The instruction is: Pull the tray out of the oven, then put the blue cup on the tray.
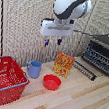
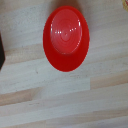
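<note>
Tray (image 1: 84, 70) outside oven (image 1: 103, 55), blue cup (image 1: 34, 68) unlabelled, no legible writing.

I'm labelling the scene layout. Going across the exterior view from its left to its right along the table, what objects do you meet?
Red basket → blue cup → red bowl → orange-yellow packet → oven.

- A light wooden plank bench (image 1: 78, 102) fills the foreground.
- Behind it stands a beige woven reed screen wall (image 1: 23, 20).
- Lighting is even and soft.
</note>
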Tool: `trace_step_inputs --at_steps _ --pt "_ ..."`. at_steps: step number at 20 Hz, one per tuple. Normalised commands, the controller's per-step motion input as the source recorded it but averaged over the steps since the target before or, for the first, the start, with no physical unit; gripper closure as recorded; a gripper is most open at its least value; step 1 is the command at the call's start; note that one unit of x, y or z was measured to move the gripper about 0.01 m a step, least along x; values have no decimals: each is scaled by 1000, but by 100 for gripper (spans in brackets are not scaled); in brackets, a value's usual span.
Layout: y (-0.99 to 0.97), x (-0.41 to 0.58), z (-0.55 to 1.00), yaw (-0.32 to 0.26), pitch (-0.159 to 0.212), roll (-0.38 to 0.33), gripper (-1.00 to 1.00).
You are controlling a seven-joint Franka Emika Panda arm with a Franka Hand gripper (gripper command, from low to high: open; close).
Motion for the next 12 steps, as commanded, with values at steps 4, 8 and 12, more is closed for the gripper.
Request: trace_step_inputs --at_steps 4,8,12 --pt "-324 -74 9 108 -6 -178 -100" --pt "-473 -130 91 103 -25 -266 -100" --pt "-486 -139 97 99 -23 -267 -100"
